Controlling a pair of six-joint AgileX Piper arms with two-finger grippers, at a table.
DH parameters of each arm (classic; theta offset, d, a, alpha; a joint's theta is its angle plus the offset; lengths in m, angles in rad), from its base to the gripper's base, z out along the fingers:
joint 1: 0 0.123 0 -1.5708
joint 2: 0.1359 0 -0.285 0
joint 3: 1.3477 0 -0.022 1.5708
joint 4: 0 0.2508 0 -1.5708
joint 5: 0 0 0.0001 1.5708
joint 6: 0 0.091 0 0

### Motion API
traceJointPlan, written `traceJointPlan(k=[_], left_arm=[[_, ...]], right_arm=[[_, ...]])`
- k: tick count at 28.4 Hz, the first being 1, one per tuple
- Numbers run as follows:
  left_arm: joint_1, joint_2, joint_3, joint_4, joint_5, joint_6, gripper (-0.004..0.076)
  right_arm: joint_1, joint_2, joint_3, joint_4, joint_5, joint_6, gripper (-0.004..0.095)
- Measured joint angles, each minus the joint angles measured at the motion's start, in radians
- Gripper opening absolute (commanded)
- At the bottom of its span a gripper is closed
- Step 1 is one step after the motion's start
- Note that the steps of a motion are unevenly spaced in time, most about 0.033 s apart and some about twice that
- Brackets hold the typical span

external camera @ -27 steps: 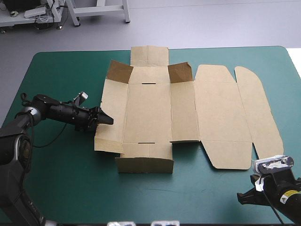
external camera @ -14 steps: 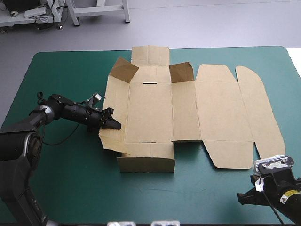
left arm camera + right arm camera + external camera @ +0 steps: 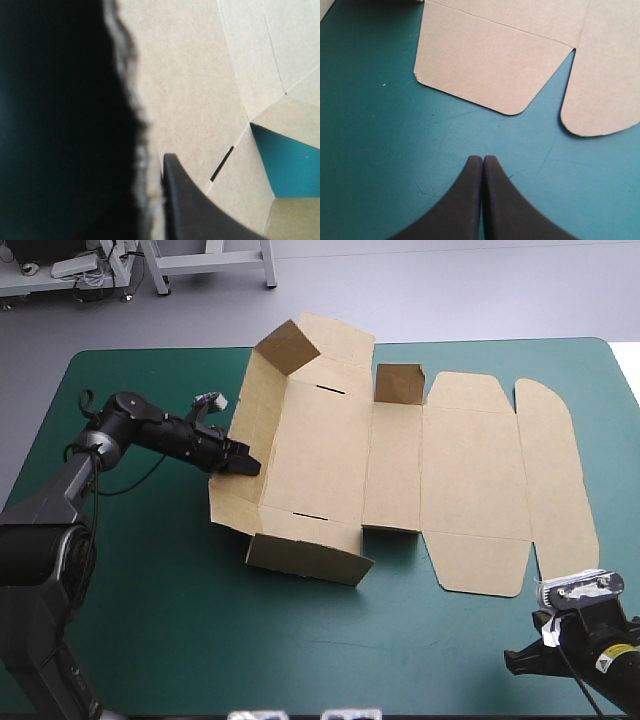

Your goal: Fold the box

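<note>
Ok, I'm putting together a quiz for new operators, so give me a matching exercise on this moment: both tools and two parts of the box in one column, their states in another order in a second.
Things:
1. left tool
2. right tool
3. box's left wall
4. box's lid panel

States:
A. lying flat on the teal-green cover
B. shut, above bare cover, short of the box
C. shut on the box's left wall
D. tilted up off the cover

Pairs: 1-C, 2-B, 3-D, 4-A.
</note>
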State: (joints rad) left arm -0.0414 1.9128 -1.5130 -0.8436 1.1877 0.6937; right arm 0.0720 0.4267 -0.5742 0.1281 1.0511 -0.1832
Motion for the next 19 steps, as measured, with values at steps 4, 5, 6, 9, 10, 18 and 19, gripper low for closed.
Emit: traceJointPlan(k=[4, 5, 6, 9, 10, 18, 19], left_arm=[[-0.133, -0.041, -0.23, 0.249, 0.029, -0.055, -0.0008], [-0.166, -0.043, -0.277, 0.301, 0.032, -0.058, -0.0008], [-0.193, -0.044, -0.312, 0.345, 0.034, -0.059, -0.0008], [-0.288, -0.044, -0.418, 0.504, 0.044, -0.062, -0.0009], [-0.328, -0.046, -0.442, 0.567, 0.046, -0.062, -0.0008], [-0.518, -0.05, -0.483, 0.844, 0.065, -0.031, -0.0009], [-0.535, -0.05, -0.483, 0.867, 0.065, -0.029, -0.0008]], right_arm=[[0.0, 0.0, 0.0, 0.0, -0.007, 0.0, -0.0018], [0.0, 0.0, 0.0, 0.0, -0.011, 0.0, -0.0018], [0.0, 0.0, 0.0, 0.0, -0.018, 0.0, -0.0018], [0.0, 0.0, 0.0, 0.0, -0.05, 0.0, -0.0018], [0.0, 0.0, 0.0, 0.0, -0.061, 0.0, -0.0018], [0.0, 0.0, -0.012, -0.001, -0.147, 0.036, -0.0018], [0.0, 0.0, -0.024, -0.003, -0.157, 0.048, -0.0018]])
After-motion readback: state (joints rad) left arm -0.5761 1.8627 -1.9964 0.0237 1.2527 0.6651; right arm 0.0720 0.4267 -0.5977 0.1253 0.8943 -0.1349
